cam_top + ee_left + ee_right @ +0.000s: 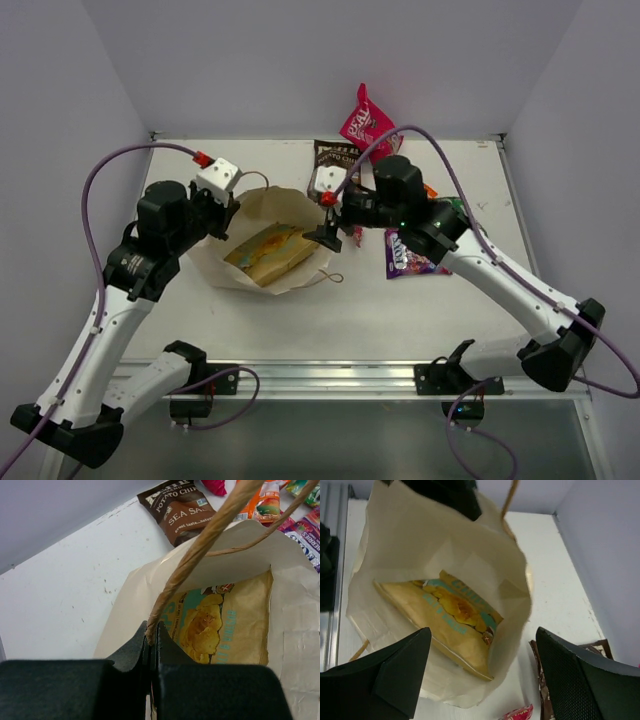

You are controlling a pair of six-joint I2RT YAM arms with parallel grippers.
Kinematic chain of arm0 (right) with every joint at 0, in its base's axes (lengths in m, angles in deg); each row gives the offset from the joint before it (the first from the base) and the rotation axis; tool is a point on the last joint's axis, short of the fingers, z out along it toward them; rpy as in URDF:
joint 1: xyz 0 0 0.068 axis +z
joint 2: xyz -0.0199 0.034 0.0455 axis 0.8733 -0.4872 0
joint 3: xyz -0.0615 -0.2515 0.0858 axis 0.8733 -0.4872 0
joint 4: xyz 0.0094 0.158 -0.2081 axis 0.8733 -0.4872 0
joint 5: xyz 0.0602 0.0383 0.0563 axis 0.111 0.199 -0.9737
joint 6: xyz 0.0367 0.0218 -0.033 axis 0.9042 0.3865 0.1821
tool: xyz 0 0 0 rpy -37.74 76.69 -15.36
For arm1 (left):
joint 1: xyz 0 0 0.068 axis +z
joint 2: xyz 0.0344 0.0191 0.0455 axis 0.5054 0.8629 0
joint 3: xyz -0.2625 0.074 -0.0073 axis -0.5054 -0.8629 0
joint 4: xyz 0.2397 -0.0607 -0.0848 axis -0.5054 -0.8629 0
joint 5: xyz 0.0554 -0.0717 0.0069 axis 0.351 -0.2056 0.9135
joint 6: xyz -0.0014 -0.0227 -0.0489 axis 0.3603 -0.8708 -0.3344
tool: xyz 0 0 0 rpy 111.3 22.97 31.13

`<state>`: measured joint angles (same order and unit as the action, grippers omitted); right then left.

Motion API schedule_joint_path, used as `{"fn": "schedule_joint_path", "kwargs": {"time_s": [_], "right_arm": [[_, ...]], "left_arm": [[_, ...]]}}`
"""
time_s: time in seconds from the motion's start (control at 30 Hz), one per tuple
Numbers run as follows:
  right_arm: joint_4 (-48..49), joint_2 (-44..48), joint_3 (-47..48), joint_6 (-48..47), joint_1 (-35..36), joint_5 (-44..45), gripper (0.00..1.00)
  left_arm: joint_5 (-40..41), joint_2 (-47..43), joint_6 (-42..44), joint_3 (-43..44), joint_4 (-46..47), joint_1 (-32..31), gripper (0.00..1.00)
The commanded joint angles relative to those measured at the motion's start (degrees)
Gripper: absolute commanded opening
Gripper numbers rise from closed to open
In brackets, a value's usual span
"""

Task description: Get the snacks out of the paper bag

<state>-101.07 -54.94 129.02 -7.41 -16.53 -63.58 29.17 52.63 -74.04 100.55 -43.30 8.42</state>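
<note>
The paper bag (275,203) lies open on the table's left half. A tan-yellow chip packet (270,252) lies inside it. My left gripper (222,215) is shut on the bag's brown cord handle (200,555), holding the mouth up at the far left rim. My right gripper (330,237) hangs open over the bag's right rim, with nothing between its fingers. In the right wrist view, the chip packet (450,615) lies below the open right gripper (484,635). Outside the bag lie a dark brown packet (335,155), a magenta-pink one (365,122), a purple one (410,255) and a tiny red one (520,713).
Orange (430,190) and green (455,205) packets peek out from under the right arm. The bag's second cord handle (330,277) trails on the table near its front edge. Grey walls close in the table at the back and on both sides.
</note>
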Motion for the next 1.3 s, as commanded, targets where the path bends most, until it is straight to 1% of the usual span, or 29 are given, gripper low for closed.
{"fn": "schedule_joint_path", "kwargs": {"time_s": [0.0,0.07,0.23,0.33,0.43,0.63,0.77,0.83,0.87,0.9,0.97,1.0,1.07,1.1,1.13,1.2,1.27], "right_arm": [[-9.2,-3.9,2.4,-9.9,2.3,-2.7,0.88],[-10.7,-5.4,1.9,-11.3,4.2,-1.0,0.88],[-9.8,-7.2,-1.0,-12.8,9.5,4.2,0.88],[-9.2,-9.8,-1.0,-13.4,11.1,8.0,0.88],[-9.1,-13.4,0.2,-14.5,11.8,10.0,0.88],[-9.8,-19.8,2.1,-15.5,11.8,10.8,0.86],[-5.2,-21.8,1.4,-15.6,11.8,12.5,0.83],[-3.7,-22.6,1.8,-15.8,11.8,13.2,0.79],[-2.3,-23.6,2.1,-15.9,11.8,13.8,0.77],[-1.6,-24.1,2.6,-16.0,11.8,14.5,0.66],[0.0,-24.9,3.0,-16.1,11.8,15.4,0.54],[0.6,-24.9,3.2,-16.2,11.8,15.9,0.43],[1.8,-24.0,3.5,-16.2,11.8,15.6,0.32],[1.8,-23.5,4.1,-16.2,11.8,15.2,0.18],[1.8,-22.9,4.3,-15.8,11.8,14.9,0.11],[1.5,-20.2,4.6,-15.5,11.8,13.9,0.0],[1.8,-17.6,4.4,-15.3,11.9,13.1,0.0]], "left_arm": [[-4.6,0.5,3.8,2.8,2.7,-0.2,0.0],[-4.7,1.2,4.0,2.9,3.2,-0.2,0.0],[-6.8,2.0,3.5,2.6,3.3,-0.2,0.0],[-7.2,1.8,3.3,1.9,3.3,-0.2,0.0],[-7.7,1.2,3.1,1.4,3.5,-0.2,0.0],[-8.0,0.8,3.0,1.3,3.4,-0.2,0.0],[-9.0,1.0,2.3,0.6,3.6,-0.2,0.0],[-9.2,1.1,2.2,0.2,3.7,-0.2,0.0],[-9.5,1.0,2.0,0.1,3.7,-0.2,0.0],[-9.5,1.0,2.0,0.0,3.7,-0.2,0.0],[-9.2,0.6,2.1,-0.1,3.7,-0.2,0.0],[-9.1,0.5,2.2,-0.1,3.7,-0.2,0.0],[-8.7,0.0,2.4,-0.5,3.7,-0.2,0.0],[-8.5,-0.1,2.4,-0.7,3.7,-0.2,0.0],[-8.4,-0.2,2.4,-1.0,3.7,-0.2,0.0],[-7.8,-0.3,2.1,-1.8,3.7,-0.2,0.0],[-6.2,-0.3,1.7,-2.3,3.8,-0.2,0.0]]}}
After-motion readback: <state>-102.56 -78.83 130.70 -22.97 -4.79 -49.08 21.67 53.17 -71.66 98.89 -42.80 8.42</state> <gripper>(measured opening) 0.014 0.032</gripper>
